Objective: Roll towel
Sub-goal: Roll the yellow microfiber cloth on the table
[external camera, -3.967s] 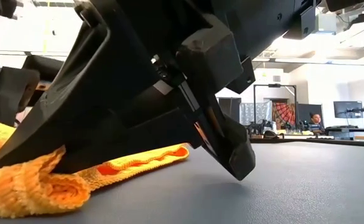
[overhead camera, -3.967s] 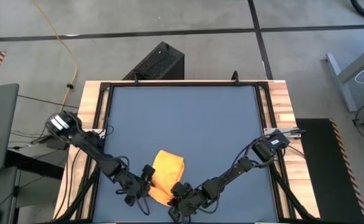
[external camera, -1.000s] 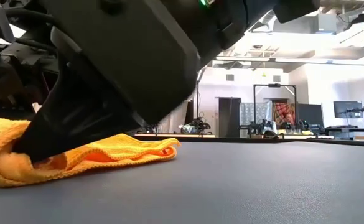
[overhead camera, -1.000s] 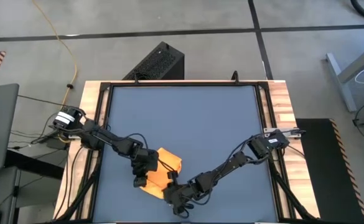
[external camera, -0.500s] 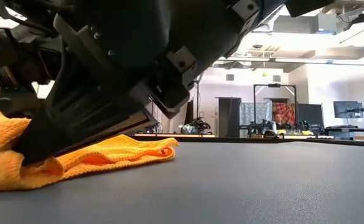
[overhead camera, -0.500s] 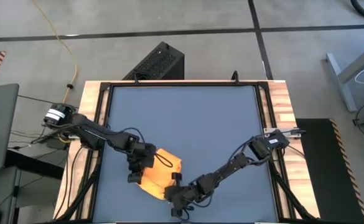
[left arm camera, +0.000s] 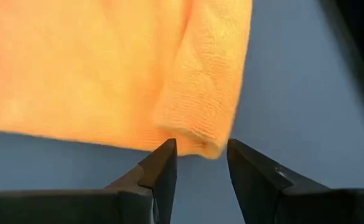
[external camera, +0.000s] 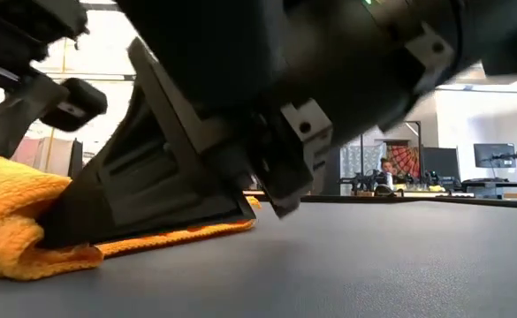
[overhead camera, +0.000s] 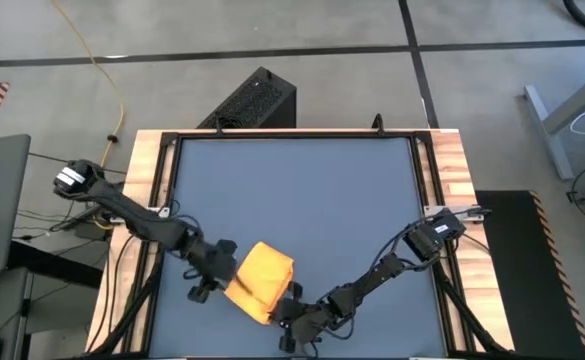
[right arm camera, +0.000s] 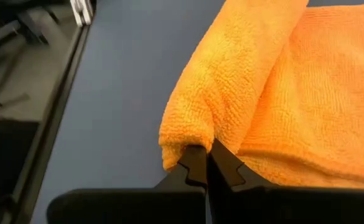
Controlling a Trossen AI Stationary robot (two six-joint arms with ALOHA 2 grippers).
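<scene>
The yellow-orange towel (overhead camera: 262, 278) lies folded near the table's front edge, left of the middle. One side is rolled up into a thick roll (right arm camera: 231, 81) that rests on its flat part (right arm camera: 318, 106). My left gripper (overhead camera: 215, 281) hangs open just off the towel's left side. In its wrist view, the roll's end corner (left arm camera: 201, 140) shows just beyond the left gripper (left arm camera: 200, 160). My right gripper (overhead camera: 285, 308) is shut at the towel's near right corner, its tips at the roll's other end. My right gripper has its shut fingertips (right arm camera: 197, 163) stuck into the crease under the roll's end (right arm camera: 185, 140), where the roll meets the flat layer. No cloth shows between the fingers. They come in low and slanting, from the table's near right. The towel rests on the table, humped over the fingertips (external camera: 55, 231).
The blue-grey tabletop (overhead camera: 302, 190) lies bare toward the far and right sides. Wooden strips (overhead camera: 442, 170) and a black frame border it. A black box (overhead camera: 252, 100) stands on the floor beyond the far edge. A person sits far off in the room behind.
My left gripper has drawn back off the towel toward the table's left edge and risen, turning as it went. My right gripper has rolled about its own length, its tips staying at the roll's end. The towel's left part now stands humped higher.
</scene>
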